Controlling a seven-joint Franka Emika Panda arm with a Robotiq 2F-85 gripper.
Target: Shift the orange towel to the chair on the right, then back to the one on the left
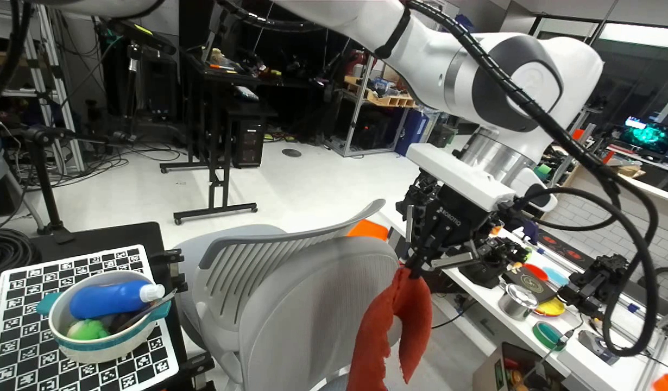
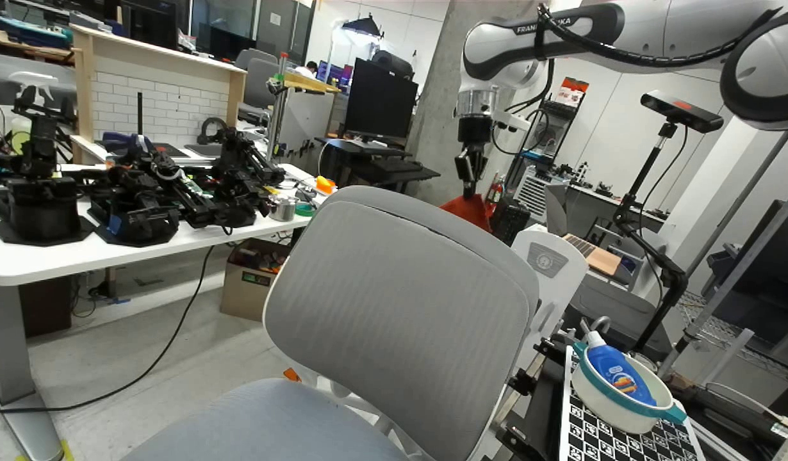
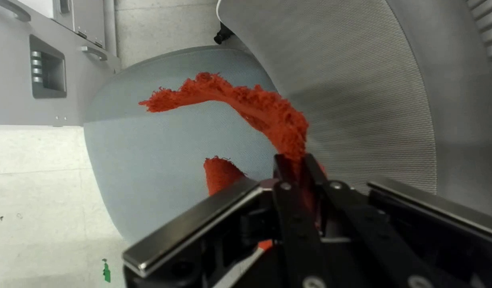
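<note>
While the gripper (image 1: 414, 266) pinches the towel (image 1: 383, 317) — jaws nearly together — a bowl (image 1: 100, 354) holds a blue bottle (image 1: 110, 298) and something green (image 1: 88, 329).

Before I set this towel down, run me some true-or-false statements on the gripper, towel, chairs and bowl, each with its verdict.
1. The gripper is shut on the orange towel. True.
2. The towel lies spread flat on a chair. False: it hangs from the gripper; whether its lower end touches the gray seat is unclear.
3. A slatted chair back stands beside a mesh chair back. True.
4. The white bowl sits on a checkered board. True.
5. That bowl is empty. False: it holds a blue bottle, among other things.
</note>
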